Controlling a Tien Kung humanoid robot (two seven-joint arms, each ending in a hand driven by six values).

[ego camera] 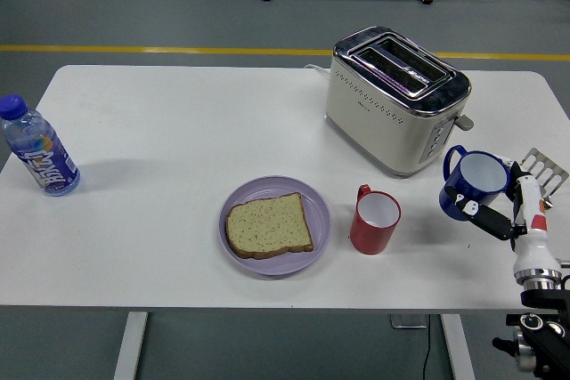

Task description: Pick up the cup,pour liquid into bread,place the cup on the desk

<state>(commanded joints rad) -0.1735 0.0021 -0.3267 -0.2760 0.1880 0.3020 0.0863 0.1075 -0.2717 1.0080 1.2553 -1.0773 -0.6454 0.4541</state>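
Observation:
A blue cup (472, 183) with a white inside is held upright a little above the table's right side, right of the red cup (374, 220). My right hand (500, 209) comes in from the lower right and its fingers are curled around the blue cup. A slice of bread (268, 225) lies on a lilac plate (313, 193) near the table's front middle. The blue cup is well to the right of the bread. The left arm is out of view.
A cream and chrome toaster (394, 99) stands behind the cups at the back right. A blue-labelled water bottle (36, 150) stands at the far left edge. A white table (178, 140) carries everything but the blue cup.

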